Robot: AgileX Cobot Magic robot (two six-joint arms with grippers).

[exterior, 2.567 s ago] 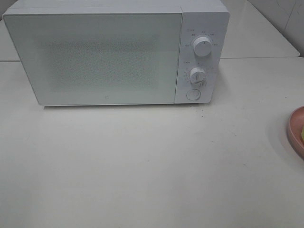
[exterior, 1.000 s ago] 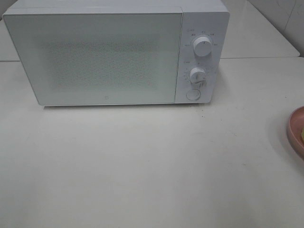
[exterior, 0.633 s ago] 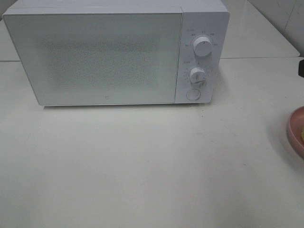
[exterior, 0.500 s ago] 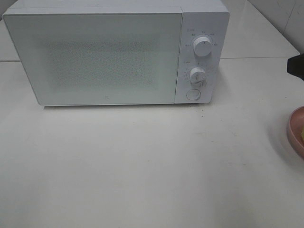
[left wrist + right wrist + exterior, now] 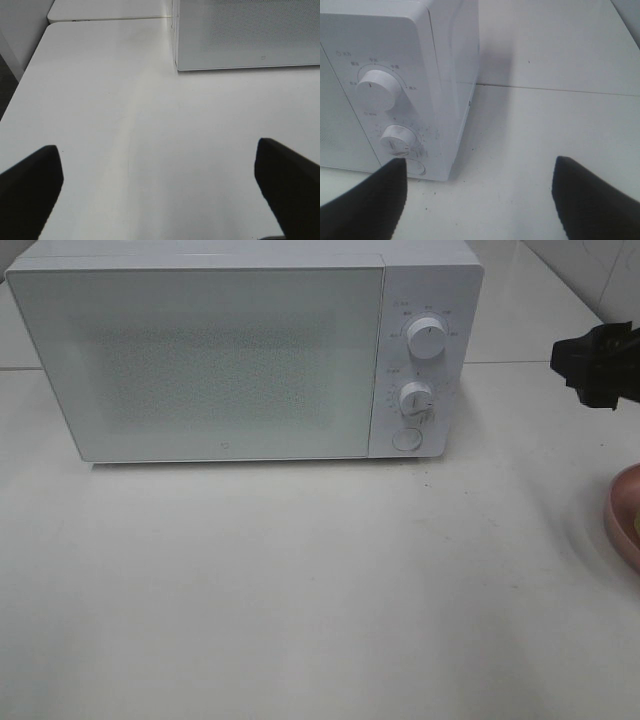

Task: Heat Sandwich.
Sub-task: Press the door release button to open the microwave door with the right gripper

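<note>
Exterior high alone shows the pink plate (image 5: 620, 512) at the worktop (image 5: 300, 590) edge — left end effector (image 5: 157, 146), right end effector (image 5: 480, 162) both wide.

A white table (image 5: 300, 590) is filling the view, a second table (image 5: 535, 315) is abutting at one o'clock, and pale wall tiles (image 5: 612, 268) are showing at two o'clock.

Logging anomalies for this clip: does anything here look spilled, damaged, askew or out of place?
Nothing major. The white boxy microwave sits square, door shut. The round pink plate is mostly cut off by the frame on the right. Only a few dark specks dot the white table by the microwave's front corner.
</note>
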